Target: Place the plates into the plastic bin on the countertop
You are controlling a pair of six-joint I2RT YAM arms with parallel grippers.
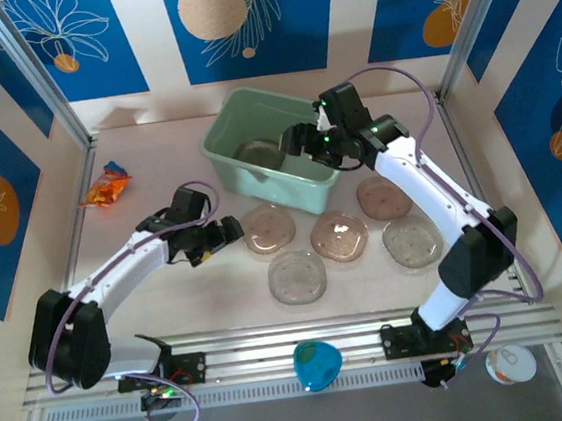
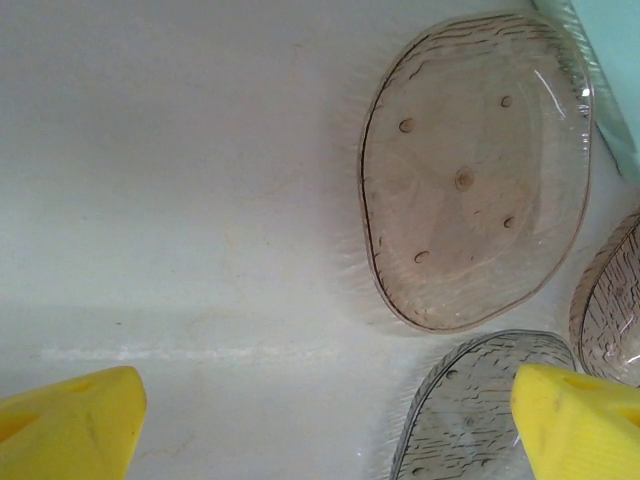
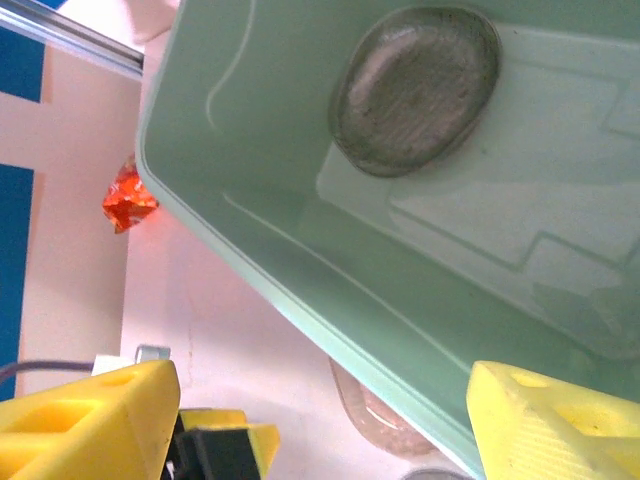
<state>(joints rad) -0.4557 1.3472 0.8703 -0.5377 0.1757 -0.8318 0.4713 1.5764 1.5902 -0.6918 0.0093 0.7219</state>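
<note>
**Left tool** [image 1: 221, 234]: it is being held low over the desk [image 1: 180, 302] with its jaws spread wide, and nothing is being gripped. In the wrist view its yellow fingers [image 2: 70, 425] are being seen at either lower corner, with bare desk between them. A pink plate [image 2: 475, 170] is being observed lying flat just ahead of the tool, apart from both fingers. A grey plate [image 2: 470, 415] is being seen close beside the right-hand finger; whether the two are touching cannot be told.

**Right tool** [image 1: 296, 141]: it is being held above the bin [image 1: 222, 146] with its jaws also set well apart, and nothing is being gripped. Its fingers [image 3: 560, 425] are being seen over the bin's near wall. A dark plate [image 3: 415, 90] is being found lying flat on the bin floor.

**Surroundings:** the bin is being noted standing at the far middle of the desk. The pink plate is lying just in front of it, and a brown plate [image 1: 339, 236] is lying beside that. The grey plate is lying nearer the arm bases. A fourth plate [image 1: 384, 198] and a fifth plate [image 1: 412, 241] are lying by the right arm. An orange packet [image 1: 105, 185] is being noted at the desk's left edge, well apart from the bin.
</note>
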